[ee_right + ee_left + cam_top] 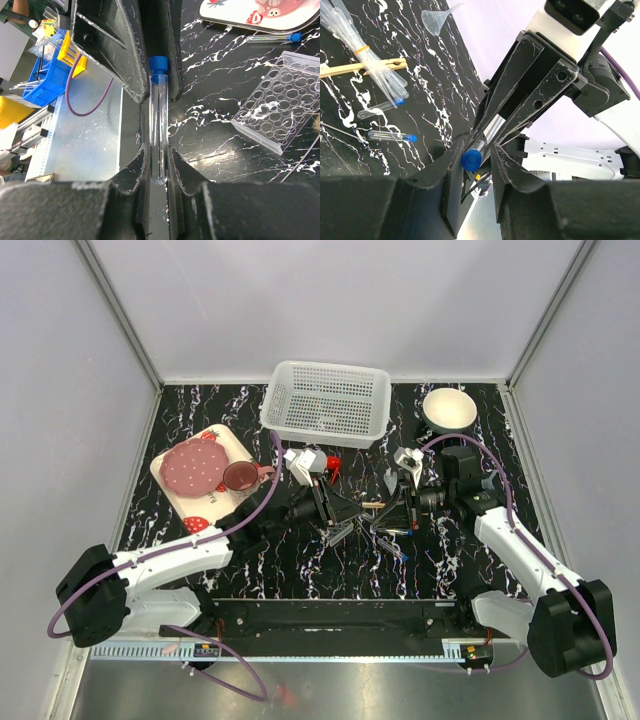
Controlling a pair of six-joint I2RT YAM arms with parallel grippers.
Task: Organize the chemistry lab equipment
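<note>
Tube (159, 110), held by R gripper (158, 155), indistinct overhead.

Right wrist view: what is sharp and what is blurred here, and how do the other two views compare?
Right wrist view: the test tube is sharp, with thin glare lines on its glass; the camera's own fingers are blurred. Left wrist view: own fingers dark and soft, blue cap clear. Top view: even light, small items tiny on the black table.

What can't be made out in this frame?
- Top view: test tube too small to see clearly.
- Left wrist view: its body mostly covered by the right hand.
- Right wrist view: tube rack cut by the right edge.
- Unclear whether the left hand grips the cap.
</note>
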